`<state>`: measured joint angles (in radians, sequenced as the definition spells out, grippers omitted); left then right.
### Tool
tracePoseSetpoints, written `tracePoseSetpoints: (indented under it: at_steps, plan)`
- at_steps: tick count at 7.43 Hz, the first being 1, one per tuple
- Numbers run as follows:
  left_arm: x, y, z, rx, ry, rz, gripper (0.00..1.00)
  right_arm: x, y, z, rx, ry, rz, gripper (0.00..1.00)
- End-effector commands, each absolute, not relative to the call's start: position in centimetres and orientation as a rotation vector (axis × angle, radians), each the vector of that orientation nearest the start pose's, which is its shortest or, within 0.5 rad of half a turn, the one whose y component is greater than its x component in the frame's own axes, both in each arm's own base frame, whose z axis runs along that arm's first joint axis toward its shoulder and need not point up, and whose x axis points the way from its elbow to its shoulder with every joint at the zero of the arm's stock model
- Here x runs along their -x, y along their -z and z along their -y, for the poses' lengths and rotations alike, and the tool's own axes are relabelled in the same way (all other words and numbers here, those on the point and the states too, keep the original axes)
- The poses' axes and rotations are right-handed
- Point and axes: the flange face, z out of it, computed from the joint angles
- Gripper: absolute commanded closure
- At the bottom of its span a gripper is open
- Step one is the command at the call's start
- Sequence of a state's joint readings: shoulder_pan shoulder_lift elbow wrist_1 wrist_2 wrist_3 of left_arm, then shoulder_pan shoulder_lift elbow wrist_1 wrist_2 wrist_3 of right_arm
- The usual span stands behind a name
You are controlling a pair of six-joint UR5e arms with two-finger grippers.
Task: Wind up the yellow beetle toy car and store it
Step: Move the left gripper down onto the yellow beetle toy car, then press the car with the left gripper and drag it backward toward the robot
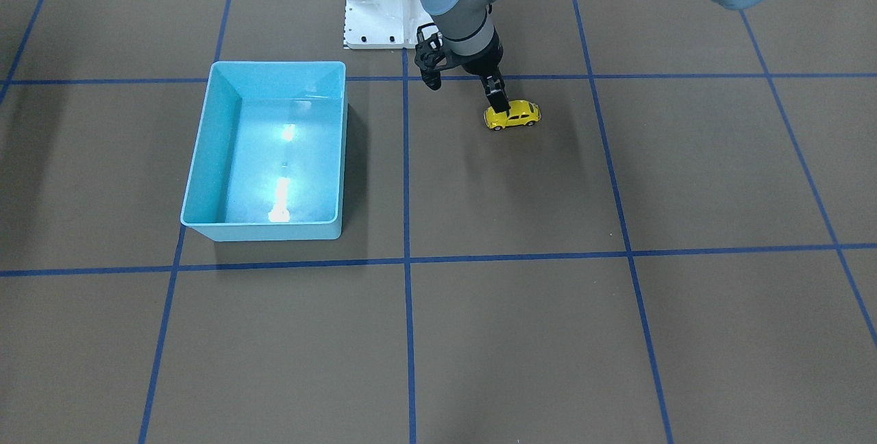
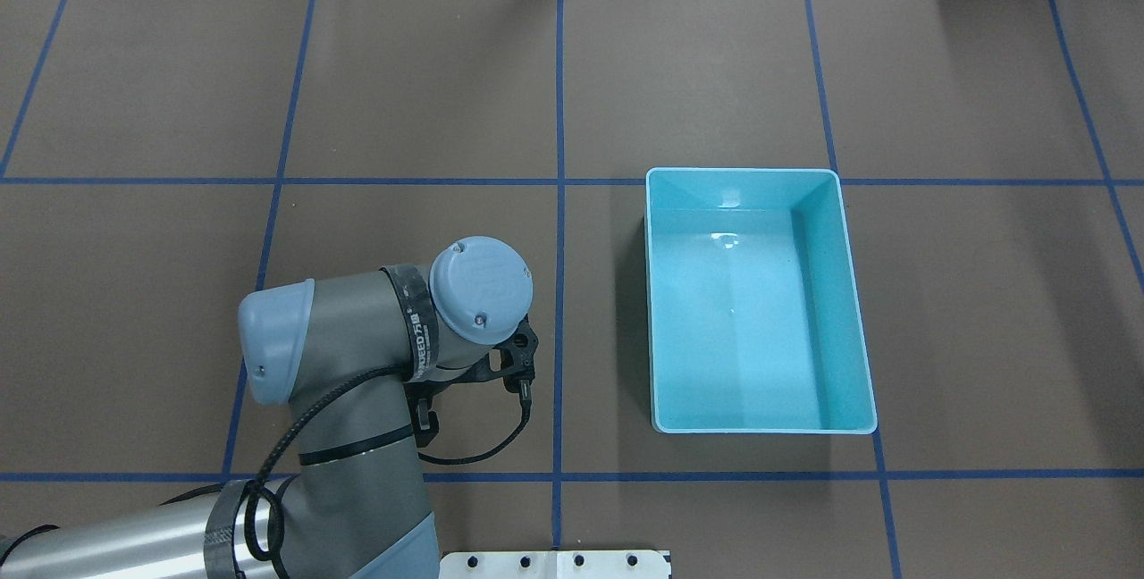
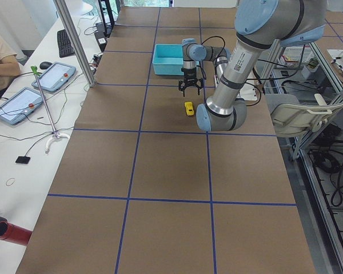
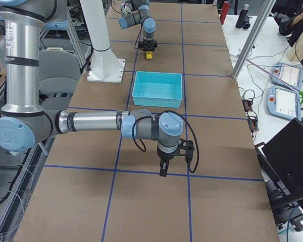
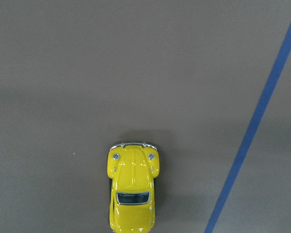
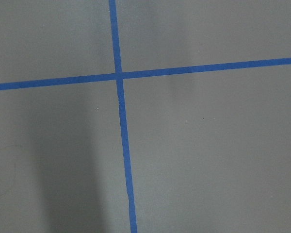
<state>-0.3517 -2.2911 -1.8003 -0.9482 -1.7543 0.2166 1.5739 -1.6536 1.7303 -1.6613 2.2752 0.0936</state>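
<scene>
One glossy yellow beetle toy car (image 1: 519, 115), rounded and dark-windowed, stands on the matte brown table (image 1: 616, 334) gridded with blue tape (image 1: 407, 177), well apart from a single rectangular light blue bin (image 1: 211, 146) of shiny plastic. Of two grippers, the left gripper (image 1: 500, 108) hangs at the car's rear, jaws spread; whether the right gripper (image 4: 163, 170) is open cannot be told

The tiny yellow beetle toy car (image 1: 514, 115) is sitting on the brown worktop (image 1: 521, 334), toward its robot-side edge. The light blue rectangular plastic bin (image 1: 205, 149) is standing apart, to the robot's right of it.
</scene>
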Motion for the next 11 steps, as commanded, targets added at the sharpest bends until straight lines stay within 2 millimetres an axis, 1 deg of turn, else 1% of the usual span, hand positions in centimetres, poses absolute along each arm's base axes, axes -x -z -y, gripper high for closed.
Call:
tracePoseSetpoints:
  at_steps: [1, 2, 5, 7, 9, 11]
  plan:
    - [-57.8, -23.6, 32.8, -0.248, -1.437, -0.305, 0.00, -7.0, -63.3, 45.4, 0.045, -0.097, 0.705, 0.00]
    - [-58.4, -23.9, 32.8, -0.254, -1.421, -0.313, 0.00, -7.0, -63.4, 45.4, 0.047, -0.098, 0.705, 0.00]
    - [-58.9, -24.8, 32.8, -0.242, -1.422, -0.316, 0.00, -7.0, -63.5, 45.4, 0.048, -0.099, 0.706, 0.00]
    - [-59.3, -26.2, 32.6, -0.251, -1.428, -0.324, 0.01, -7.0, -63.6, 45.2, 0.048, -0.099, 0.707, 0.00]
    - [-59.7, -26.2, 32.7, -0.274, -1.428, -0.337, 0.01, -7.0, -63.6, 45.2, 0.048, -0.099, 0.708, 0.00]
    - [-59.6, -26.3, 32.9, -0.276, -1.426, -0.335, 0.03, -7.0, -63.6, 45.2, 0.048, -0.099, 0.708, 0.00]
